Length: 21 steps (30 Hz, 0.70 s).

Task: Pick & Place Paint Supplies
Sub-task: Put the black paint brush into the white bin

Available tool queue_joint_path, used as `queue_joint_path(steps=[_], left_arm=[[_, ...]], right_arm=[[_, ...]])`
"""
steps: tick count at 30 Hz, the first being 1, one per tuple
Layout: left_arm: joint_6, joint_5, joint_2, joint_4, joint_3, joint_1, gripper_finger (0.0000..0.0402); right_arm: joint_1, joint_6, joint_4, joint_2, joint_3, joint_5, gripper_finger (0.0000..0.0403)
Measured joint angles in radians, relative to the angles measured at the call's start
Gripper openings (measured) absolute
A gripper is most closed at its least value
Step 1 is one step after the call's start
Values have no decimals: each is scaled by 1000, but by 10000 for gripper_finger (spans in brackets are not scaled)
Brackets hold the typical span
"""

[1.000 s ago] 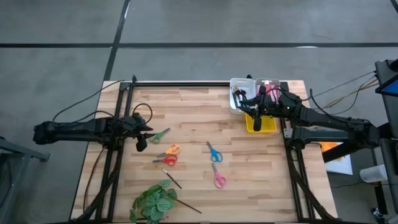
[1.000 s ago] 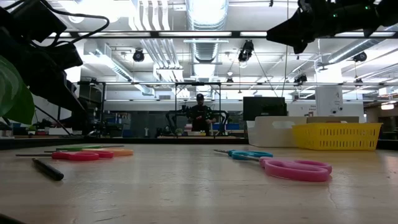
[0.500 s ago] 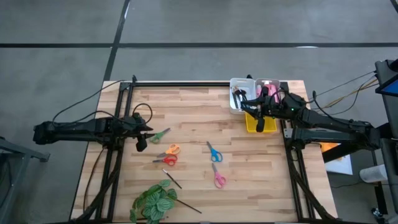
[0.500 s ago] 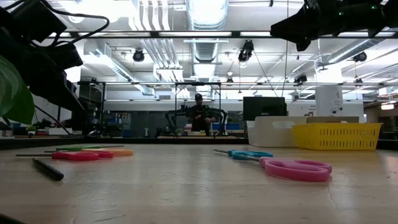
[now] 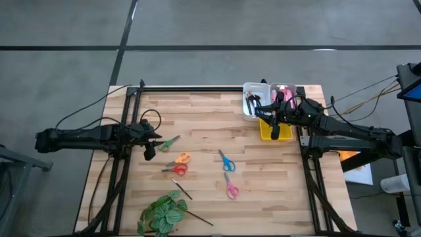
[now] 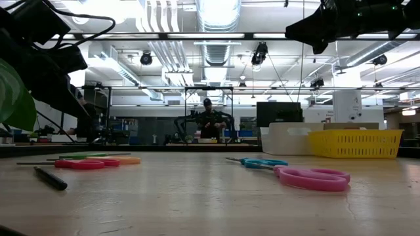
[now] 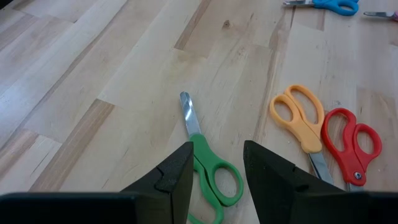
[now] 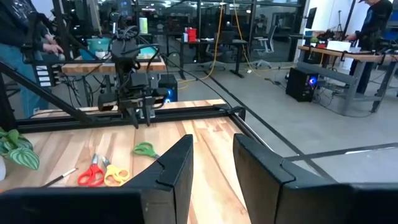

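Five scissors lie flat on the wooden table: green (image 5: 169, 142), orange (image 5: 182, 158), red (image 5: 177, 169), blue (image 5: 226, 160) and pink (image 5: 231, 188). Two thin brushes (image 5: 182, 189) (image 5: 197, 217) lie toward the near edge. My left gripper (image 5: 150, 150) hovers open at the table's left. The green scissors (image 7: 211, 168) lie just ahead of its fingers, untouched. My right gripper (image 5: 274, 130) hangs open and empty above the yellow basket (image 5: 284, 133) at the far right. Pink tubes (image 5: 284, 90) sit in a white bin behind it.
A second white bin (image 5: 255, 100) with dark brushes stands beside the tubes' bin. A green leafy plant (image 5: 161, 214) sits at the near edge. Black frame rails run along the table's left, right and far sides. Bare wood lies in the middle between the scissors and the bins.
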Motion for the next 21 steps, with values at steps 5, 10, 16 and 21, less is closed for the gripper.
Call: queue_joint_path(steps=[5,10,16,21], left_arm=[[0,0,0,0,0,0,145],[0,0,0,0,0,0,145],[-1,0,0,1,0,0,144],[-62,1,1,122,0,0,144]], right_arm=[[0,0,0,0,0,0,113],[0,0,0,0,0,1,113],[0,1,0,0,0,1,113],[0,0,0,0,0,1,113]])
